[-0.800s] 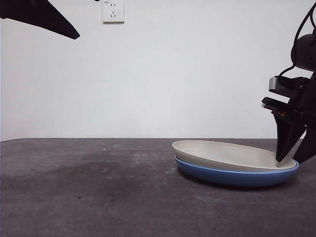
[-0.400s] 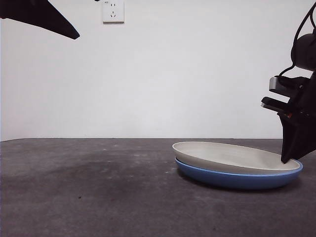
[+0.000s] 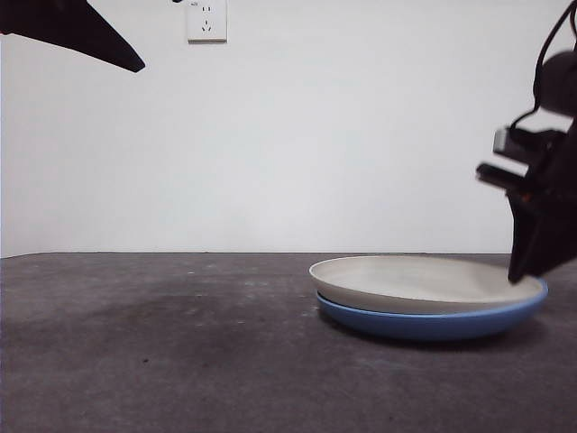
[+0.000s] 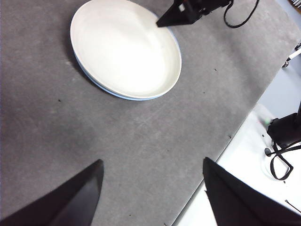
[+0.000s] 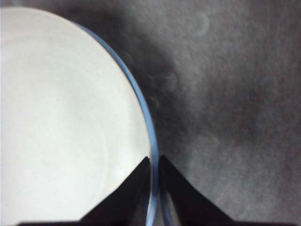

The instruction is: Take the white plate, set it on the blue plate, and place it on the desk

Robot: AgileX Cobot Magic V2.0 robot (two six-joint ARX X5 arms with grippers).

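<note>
On my far left the left gripper (image 4: 153,188) hangs high over bare desk (image 3: 162,352), fingers spread apart and holding nothing, well away from the plates. Moving right, I see the white plate (image 3: 415,281) nested inside the blue plate (image 3: 424,325), whose glossy rim peeks out underneath; nothing else lies in either. At the stack's right edge my right gripper (image 5: 154,162) has its fingers pinched nearly together over both plates' rims.
</note>
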